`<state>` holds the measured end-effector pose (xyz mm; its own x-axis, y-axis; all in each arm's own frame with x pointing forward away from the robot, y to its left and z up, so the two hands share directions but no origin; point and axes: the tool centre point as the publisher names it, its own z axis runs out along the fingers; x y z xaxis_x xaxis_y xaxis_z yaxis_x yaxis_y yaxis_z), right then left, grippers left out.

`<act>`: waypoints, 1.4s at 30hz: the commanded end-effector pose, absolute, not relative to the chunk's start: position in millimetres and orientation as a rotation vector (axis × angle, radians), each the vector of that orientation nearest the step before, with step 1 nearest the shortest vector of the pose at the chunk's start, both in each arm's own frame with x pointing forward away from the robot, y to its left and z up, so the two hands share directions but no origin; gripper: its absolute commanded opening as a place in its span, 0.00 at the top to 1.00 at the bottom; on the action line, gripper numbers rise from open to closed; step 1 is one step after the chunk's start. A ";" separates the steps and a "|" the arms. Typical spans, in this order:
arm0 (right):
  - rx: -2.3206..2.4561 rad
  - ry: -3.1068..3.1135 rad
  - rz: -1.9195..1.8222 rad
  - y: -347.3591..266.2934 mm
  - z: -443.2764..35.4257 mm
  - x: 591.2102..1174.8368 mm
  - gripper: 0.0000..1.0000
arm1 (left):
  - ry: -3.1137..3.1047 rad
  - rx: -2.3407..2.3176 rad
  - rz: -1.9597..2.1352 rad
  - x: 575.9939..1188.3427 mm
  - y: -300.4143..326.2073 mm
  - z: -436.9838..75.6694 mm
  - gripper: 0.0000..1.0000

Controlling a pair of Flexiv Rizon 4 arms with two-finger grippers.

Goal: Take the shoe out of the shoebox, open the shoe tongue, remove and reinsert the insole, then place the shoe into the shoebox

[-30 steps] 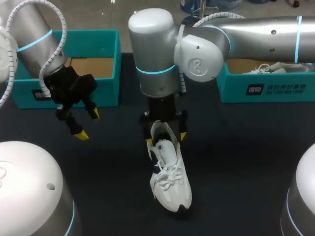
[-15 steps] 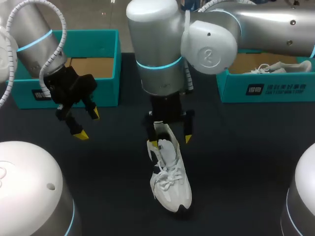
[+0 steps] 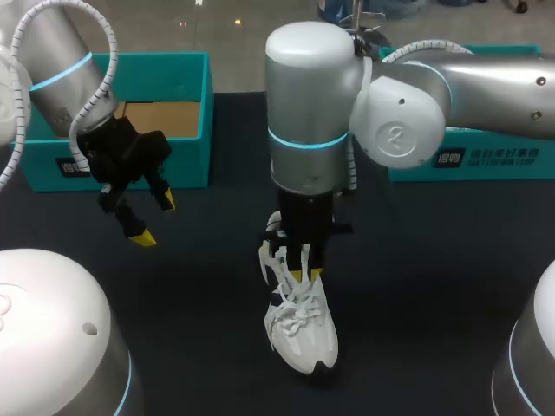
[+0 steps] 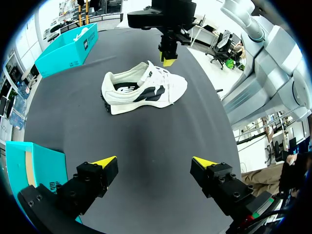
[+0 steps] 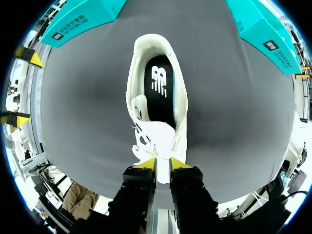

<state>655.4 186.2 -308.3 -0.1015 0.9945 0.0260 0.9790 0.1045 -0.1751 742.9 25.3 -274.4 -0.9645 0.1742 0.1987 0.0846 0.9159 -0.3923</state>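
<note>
shoe [image 3: 303, 334] is found upright on the dark table [image 3: 416, 286], out of both boxes, roughly midway between the left shoebox [image 3: 186, 160] and the right shoebox [image 3: 520, 165], with its toe towards the robot. a second ago the right gripper [image 3: 303, 273] was spread astride the heel opening; half a second ago it was still spread about as wide there. it has since been carried forward along the shoe, and its fingers have been drawn almost together over the laces [image 3: 295, 314], just by the top of the tongue [image 5: 157, 135]. whether the tongue or a lace is actually pinched cannot be made out, since from the left wrist the yellow tips appear to stand slightly above the shoe. the black insole [image 5: 158, 92] is seen lying flat inside, so removal has not yet been begun. the left gripper [image 3: 153, 218] has not been moved across the three head views: it is held wide, with nothing between its fingers, above the table just in front of the left shoebox and well apart from the shoe. from this shift it may be judged that the taking-out step is done and that the tongue-opening step is being set up. a firm hold on the tongue will likely be needed, and the light shoe could be dragged or tipped if it is pulled unsupported.
</note>
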 end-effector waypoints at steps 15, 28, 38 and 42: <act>-1.928 -2.316 0.057 189.4 -321.5 700.0 1.00 | -2.848 -0.196 0.566 742.8 25.5 -274.6 0.00; -1.379 -2.695 -0.122 183.5 -281.9 728.6 0.00 | -2.848 -0.196 0.566 742.8 25.5 -274.6 0.00; -1.379 -2.695 -0.122 183.5 -281.9 728.6 0.00 | -2.848 -0.196 0.566 742.8 25.5 -274.6 0.00; -1.379 -2.695 -0.122 183.5 -281.9 728.6 0.00 | -2.848 -0.196 0.566 742.8 25.5 -274.6 0.00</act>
